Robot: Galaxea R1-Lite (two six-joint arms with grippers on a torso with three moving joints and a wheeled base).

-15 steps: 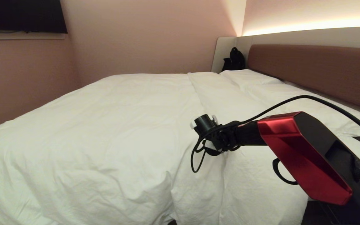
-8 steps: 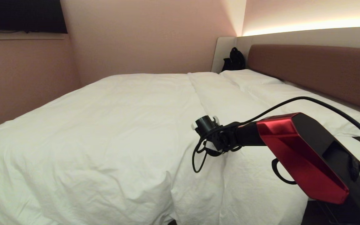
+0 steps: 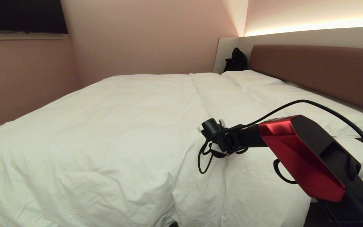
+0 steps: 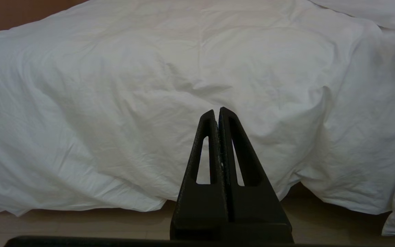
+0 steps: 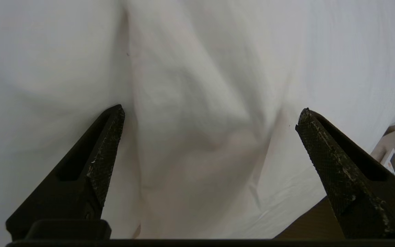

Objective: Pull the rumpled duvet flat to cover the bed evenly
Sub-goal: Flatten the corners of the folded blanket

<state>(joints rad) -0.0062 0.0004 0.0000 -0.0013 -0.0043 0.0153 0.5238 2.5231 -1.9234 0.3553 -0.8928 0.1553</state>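
The bed (image 3: 317, 67) fills most of the head view, with its reddish-brown headboard along the right side and a pink wall behind the far side. The duvet (image 3: 112, 126) is spread over the mattress from the far side to the near edge, where it hangs down in soft wrinkled folds; a long crease is seen near the middle, running from far to near. Two flat pillows (image 3: 263, 85) are laid beside the headboard, right of the duvet. A dark screen (image 3: 20, 15) is mounted on the left wall, and a small black bag (image 3: 236, 60) is placed in the far corner behind the pillows. The right arm (image 3: 301, 157), red and black, is stretched from the near right over the near part of the duvet, with a black cable looped above it. The right gripper (image 5: 209, 120) is shown best by the right wrist view: its fingers (image 5: 105, 147) are spread wide apart just above the white cloth, and nothing is held between them. The floor (image 4: 81, 223) under the hanging hem is shown best by the left wrist view, where a narrow bare strip is left along the near side. There the left gripper (image 4: 218, 115) is kept low in front of the duvet, its fingers pressed together and empty.
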